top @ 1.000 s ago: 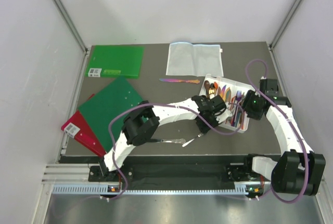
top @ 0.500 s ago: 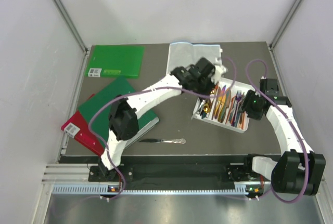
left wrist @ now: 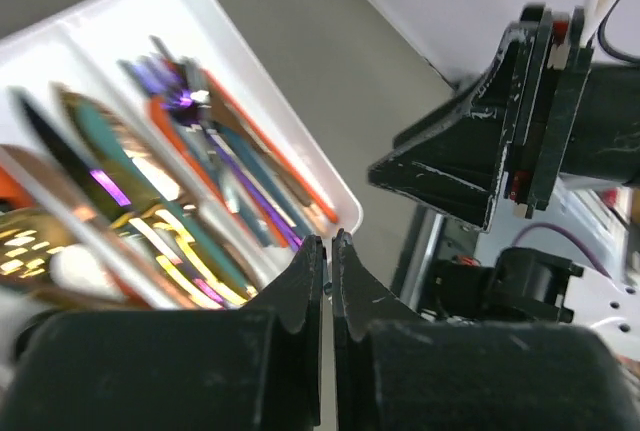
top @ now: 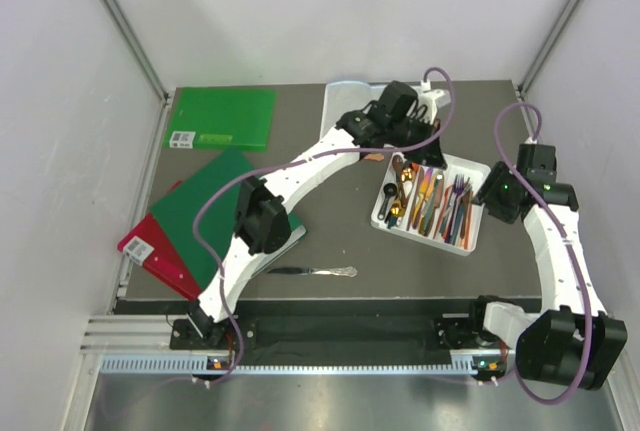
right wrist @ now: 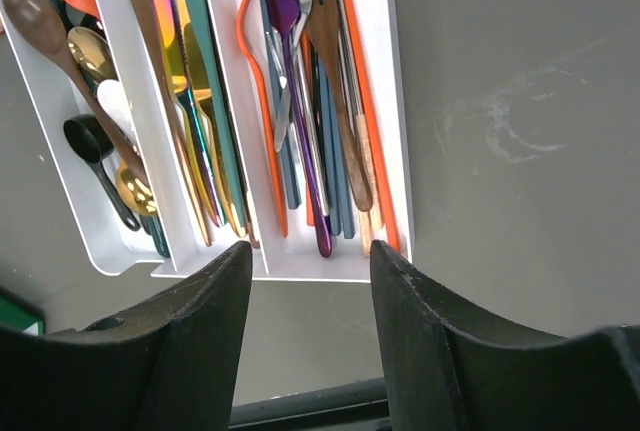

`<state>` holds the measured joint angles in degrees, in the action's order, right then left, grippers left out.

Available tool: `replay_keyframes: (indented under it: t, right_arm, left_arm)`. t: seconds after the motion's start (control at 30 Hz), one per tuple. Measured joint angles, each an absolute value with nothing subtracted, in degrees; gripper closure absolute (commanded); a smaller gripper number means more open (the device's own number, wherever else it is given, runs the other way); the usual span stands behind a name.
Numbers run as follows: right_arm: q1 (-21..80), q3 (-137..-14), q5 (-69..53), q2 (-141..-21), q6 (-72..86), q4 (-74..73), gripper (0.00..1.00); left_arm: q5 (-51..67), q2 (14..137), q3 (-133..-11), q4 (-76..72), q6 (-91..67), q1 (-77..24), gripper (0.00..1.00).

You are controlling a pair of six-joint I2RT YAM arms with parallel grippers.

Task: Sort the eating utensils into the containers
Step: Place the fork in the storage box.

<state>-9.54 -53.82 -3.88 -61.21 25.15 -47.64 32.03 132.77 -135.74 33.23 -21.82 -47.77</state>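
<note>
The white compartment tray [top: 420, 235] lies right of centre, filled with coloured utensils [top: 432, 201]. The right wrist view shows its rim [right wrist: 395, 101], a purple fork [right wrist: 290, 51] and a gold spoon [right wrist: 95, 51]. My left gripper [top: 418, 136] hangs over the tray's far end. In the left wrist view it [left wrist: 328, 241] is shut, nothing clearly held, above the tray [left wrist: 290, 121]. My right gripper [top: 497, 196] is open and empty; in its wrist view [right wrist: 310, 251] it is above the tray's near end. A silver knife [top: 315, 271] lies on the table near the front. The iridescent knife is partly hidden.
Green books [top: 222, 117] [top: 210, 206] and a red one [top: 150, 251] lie on the left. A clear zip bag [top: 350, 111] lies at the back, partly under the left arm. The right arm's housing [left wrist: 500, 131] is close to the left gripper.
The left arm swung from the table's front to the tray's far end. The spoon beside the silver knife is gone from the table. The tray stayed in place. The right gripper drew back to the right.
</note>
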Motion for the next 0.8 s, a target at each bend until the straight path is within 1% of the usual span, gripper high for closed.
replay_keyframes:
  t: [0.17,0.37,0.53,0.8]
  right_arm:
    - [-9.56,-53.80,-3.60,-61.14,25.61,-48.31,0.49]
    - [-9.56,-53.41,-3.62,-59.61,26.15,-50.17,0.49]
    - [-9.56,-51.03,-4.54,-56.25,27.40,-51.66,0.49]
    - [-10.37,-50.96,-2.92,-52.95,26.96,-55.20,0.49]
  left_arm:
    - [37.36,137.60,-135.59,28.51,-27.18,-49.91,1.00]
    - [38.94,141.16,-135.52,24.49,-30.63,-50.65,1.00]
    - [37.08,144.42,-137.99,22.41,-32.10,-50.54,1.00]
    - [30.13,148.99,-141.34,20.32,-32.14,-50.11,1.00]
